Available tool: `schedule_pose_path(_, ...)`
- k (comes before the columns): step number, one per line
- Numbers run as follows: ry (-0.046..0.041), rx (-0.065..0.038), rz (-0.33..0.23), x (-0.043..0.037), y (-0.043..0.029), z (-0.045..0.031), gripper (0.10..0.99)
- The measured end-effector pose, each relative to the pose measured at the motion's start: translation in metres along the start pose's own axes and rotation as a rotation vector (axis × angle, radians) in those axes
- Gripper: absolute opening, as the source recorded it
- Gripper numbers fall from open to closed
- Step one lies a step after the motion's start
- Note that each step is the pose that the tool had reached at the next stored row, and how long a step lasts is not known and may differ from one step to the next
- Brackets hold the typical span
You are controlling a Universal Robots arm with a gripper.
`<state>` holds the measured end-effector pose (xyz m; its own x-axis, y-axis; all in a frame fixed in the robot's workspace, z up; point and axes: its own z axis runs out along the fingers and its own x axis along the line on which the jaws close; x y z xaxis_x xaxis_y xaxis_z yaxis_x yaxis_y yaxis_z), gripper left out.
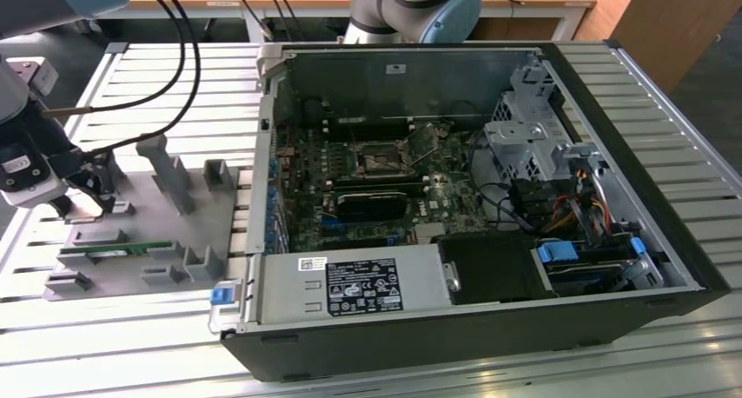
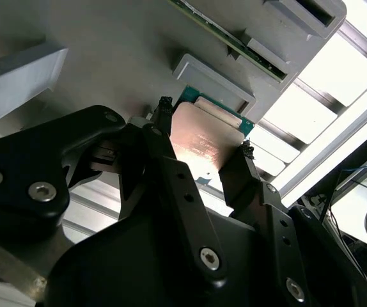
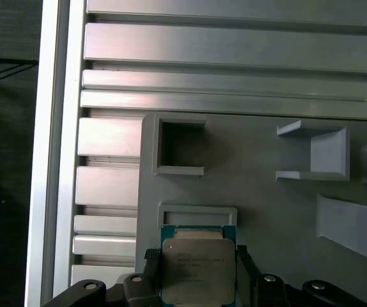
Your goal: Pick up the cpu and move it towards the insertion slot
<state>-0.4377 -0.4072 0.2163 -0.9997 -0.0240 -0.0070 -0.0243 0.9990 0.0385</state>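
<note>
The cpu [image 2: 204,146] is a flat square chip with a shiny metal top and a thin green rim. It lies between the two black fingers [image 2: 164,137] of my gripper [image 2: 203,137], which press on its opposite edges. In the first wrist view the cpu [image 3: 197,272] sits just beside a low grey ridge of the fixture plate, with my gripper [image 3: 196,259] shut on it. In the exterior view my gripper [image 1: 93,198] is low over the grey fixture plate [image 1: 151,272] at the exterior view's left. The insertion slot [image 1: 380,159] is the dark square socket on the green board inside the open case.
The open computer case [image 1: 649,268] fills the exterior view's right, with a power supply [image 1: 347,287] at its near side. A green memory stick [image 1: 104,250] and grey upright holders [image 1: 168,172] stand on the fixture plate. Black cables [image 1: 186,59] hang above it.
</note>
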Motion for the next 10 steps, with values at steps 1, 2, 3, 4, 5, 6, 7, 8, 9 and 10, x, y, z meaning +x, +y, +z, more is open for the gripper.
schedule_pose_path(1,0.0001,0.0,0.0,0.0,0.0,-0.0002,0.545)
schedule_pose_path(2,0.0001,0.0,0.0,0.0,0.0,-0.0004,0.545)
schedule_pose_path(3,0.0,0.0,0.0,0.0,0.0,-0.0008,0.545)
schedule_pose_path(4,0.0,0.0,0.0,0.0,0.0001,-0.0014,0.545)
schedule_pose_path(5,0.0001,0.0,0.0,0.0,0.0001,-0.0015,0.545)
schedule_pose_path(6,0.0001,0.0,0.0,0.0,0.0001,-0.0017,0.545)
schedule_pose_path(7,0.0002,0.0,0.0,0.0,0.0001,-0.002,0.545)
schedule_pose_path(8,0.0001,0.0,0.0,0.0,0.0001,-0.0021,0.545)
schedule_pose_path(9,0.0,0.0,0.0,0.0,0.0001,-0.0022,0.545)
schedule_pose_path(10,0.0,0.0,0.0,0.0,0.0001,-0.0023,0.545)
